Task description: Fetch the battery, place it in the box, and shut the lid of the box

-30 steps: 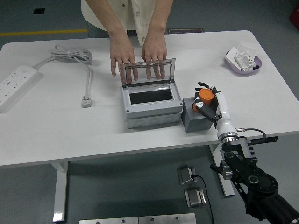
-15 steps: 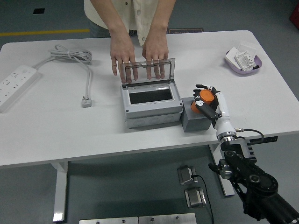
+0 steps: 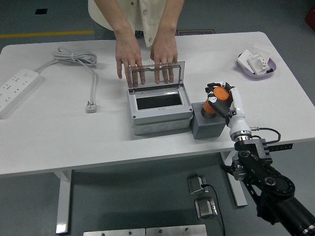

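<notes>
Battery (image 3: 215, 102): gripped by right robot hand (image 3: 220, 100), near worktop's front edge. Box (image 3: 159, 109): lid (image 3: 155, 73) open, unfilled.

The box (image 3: 158, 109) mouth lies open from above, but its raised lid (image 3: 154, 74) and a person's two hands (image 3: 147, 56) wall off the far side. A grey block (image 3: 205, 124) sits against the box's right side, under the right hand (image 3: 220, 99). Bare bench (image 3: 74, 142) runs along the near edge; a power strip (image 3: 17, 89) and cable (image 3: 81, 66) occupy the far-left corner, a tray (image 3: 256, 67) the far-right.
</notes>
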Robot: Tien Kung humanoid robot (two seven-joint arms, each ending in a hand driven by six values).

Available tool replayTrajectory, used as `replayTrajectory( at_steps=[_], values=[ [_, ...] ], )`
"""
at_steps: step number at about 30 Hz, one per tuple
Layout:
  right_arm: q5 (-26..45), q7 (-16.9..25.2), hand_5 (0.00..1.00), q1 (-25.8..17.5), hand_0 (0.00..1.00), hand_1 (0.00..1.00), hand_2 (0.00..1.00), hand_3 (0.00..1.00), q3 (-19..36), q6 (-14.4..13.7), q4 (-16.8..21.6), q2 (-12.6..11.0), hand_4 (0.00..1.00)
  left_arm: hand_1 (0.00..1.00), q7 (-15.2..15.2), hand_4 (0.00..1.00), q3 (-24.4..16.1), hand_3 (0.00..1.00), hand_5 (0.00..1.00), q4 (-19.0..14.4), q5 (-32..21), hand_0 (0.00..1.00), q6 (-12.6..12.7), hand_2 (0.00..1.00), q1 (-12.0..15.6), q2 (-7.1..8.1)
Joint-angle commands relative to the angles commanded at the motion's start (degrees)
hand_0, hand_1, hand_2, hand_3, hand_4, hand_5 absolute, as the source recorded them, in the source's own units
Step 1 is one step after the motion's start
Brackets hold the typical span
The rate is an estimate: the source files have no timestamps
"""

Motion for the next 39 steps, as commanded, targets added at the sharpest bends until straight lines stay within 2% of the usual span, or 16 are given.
replayTrajectory(
  at_steps=[13,14,19,20,21,25,26,31,34,39],
  values=[
    [-5.4,-3.7,0.002,2.6,0.573,0.535,0.515,0.452,-0.4,-3.4,6.9,-1.7,0.002,0.691,0.3,0.808,0.5,0.761,0.912,0.0,-0.4,0.598,0.2,0.718,0.3,0.16],
    [-6.4,-4.3,0.002,2.9,0.341,0.392,0.465,0.433,-0.6,-3.5,7.5,-1.8,0.002,0.692,0.4,0.808,0.6,0.761,0.912,0.0,-0.5,0.596,0.2,0.718,0.4,0.22],
    [-11.8,-6.9,0.002,5.1,0.341,0.392,0.465,0.433,-2.6,-3.5,9.2,-1.5,0.002,0.692,0.6,0.808,0.7,0.761,0.912,0.0,-0.8,0.596,0.4,0.718,0.6,0.53],
    [-13.0,-7.4,0.002,5.7,0.164,0.265,0.414,0.398,-3.1,-3.4,9.2,-1.3,0.002,0.691,0.7,0.808,0.7,0.761,0.912,0.0,-0.9,0.597,0.4,0.718,0.7,0.57],
    [-14.1,-7.9,0.002,6.2,0.164,0.265,0.414,0.398,-3.5,-3.3,9.2,-1.1,0.002,0.691,0.7,0.808,0.7,0.761,0.912,0.0,-0.9,0.597,0.5,0.718,0.7,0.60],
    [-19.8,-11.6,0.002,8.5,0.164,0.265,0.414,0.398,-4.9,-1.3,9.3,-0.2,0.002,0.691,0.8,0.808,0.7,0.761,0.912,0.0,-1.0,0.597,0.5,0.718,0.6,0.65],
    [-21.6,-12.9,0.002,9.2,0.036,0.165,0.366,0.321,-5.3,-0.2,9.3,-0.1,0.002,0.691,0.8,0.808,0.7,0.761,0.912,0.0,-1.1,0.598,0.5,0.718,0.6,0.66],
    [-30.6,-18.7,0.002,12.8,0.036,0.165,0.366,0.321,-7.9,4.0,8.7,0.4,0.002,0.691,1.2,0.808,1.8,0.761,0.912,0.0,-1.2,0.598,0.4,0.718,0.8,0.85],
    [-36.2,-22.0,0.002,15.4,0.015,0.149,0.340,0.311,-11.1,5.6,8.4,0.5,0.002,0.692,1.6,0.808,2.3,0.760,0.912,0.0,-1.2,0.599,0.4,0.718,1.0,1.06],
    [-45.3,-24.5,0.002,19.6,0.020,0.146,0.343,0.313,-16.7,6.9,7.5,0.6,0.002,0.692,1.7,0.808,2.3,0.761,0.911,0.0,-1.0,0.599,0.5,0.718,0.8,1.39]
  ],
)
